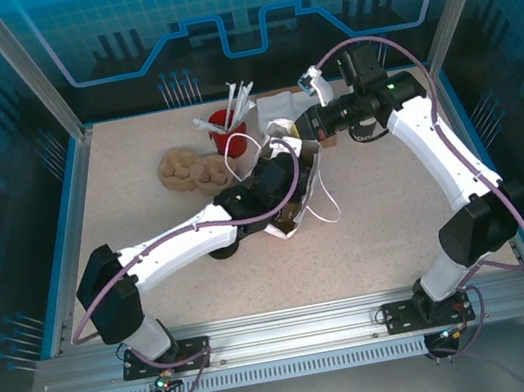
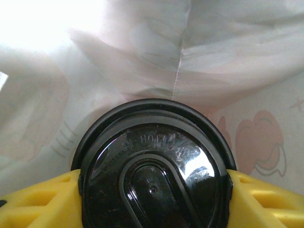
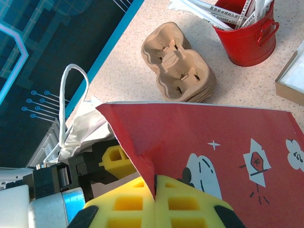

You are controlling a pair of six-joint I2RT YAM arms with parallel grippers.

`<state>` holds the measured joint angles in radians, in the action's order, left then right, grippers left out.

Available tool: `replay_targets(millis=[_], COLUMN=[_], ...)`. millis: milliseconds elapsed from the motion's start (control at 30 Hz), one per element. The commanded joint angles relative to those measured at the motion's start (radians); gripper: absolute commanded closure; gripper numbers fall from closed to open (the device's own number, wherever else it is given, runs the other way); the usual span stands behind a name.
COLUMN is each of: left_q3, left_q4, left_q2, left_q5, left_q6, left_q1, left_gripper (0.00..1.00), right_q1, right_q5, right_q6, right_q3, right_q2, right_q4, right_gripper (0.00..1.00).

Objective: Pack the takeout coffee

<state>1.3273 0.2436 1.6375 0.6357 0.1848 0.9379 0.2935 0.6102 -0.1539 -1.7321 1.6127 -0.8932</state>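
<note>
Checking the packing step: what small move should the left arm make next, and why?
Probably ease the takeout coffee deeper into the bag until it seats. The left gripper clamps it inside the bag, and the right gripper pinches the rim; whether it rests is unclear.

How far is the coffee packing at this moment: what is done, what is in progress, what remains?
Done: the right gripper pinches the edge of the bag, holding it open. In hand: the left gripper holds the takeout coffee at its lid, inside the bag. Remaining: set it down, release, withdraw.
</note>
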Motion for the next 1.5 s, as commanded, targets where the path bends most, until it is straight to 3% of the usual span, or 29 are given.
replay_targets(millis=[0, 800, 1467], left_q3=[-0.022, -0.081, -0.085], left_q4=[-0.037, -0.159, -0.138], left_q2=[0.024, 0.016, -0.004], left_q5=[0.007, -0.008, -0.038], left_q6=[0.016, 0.015, 0.047], left_q1=[-0.010, -0.031, -0.044], left_gripper=[0.36, 0.36, 0.36], right_q1=[-0.002, 0.000, 0.002], right_q5=[0.048, 0.037, 0.043], right_q6=[-0.028, -0.036, -0.013], right_q3=[-0.046, -0.058, -0.063], right_q2=[0.013, 0.046, 0.053], right_q4=[-0.009, -0.025, -0.019], right_gripper=[1.00, 1.00, 1.00])
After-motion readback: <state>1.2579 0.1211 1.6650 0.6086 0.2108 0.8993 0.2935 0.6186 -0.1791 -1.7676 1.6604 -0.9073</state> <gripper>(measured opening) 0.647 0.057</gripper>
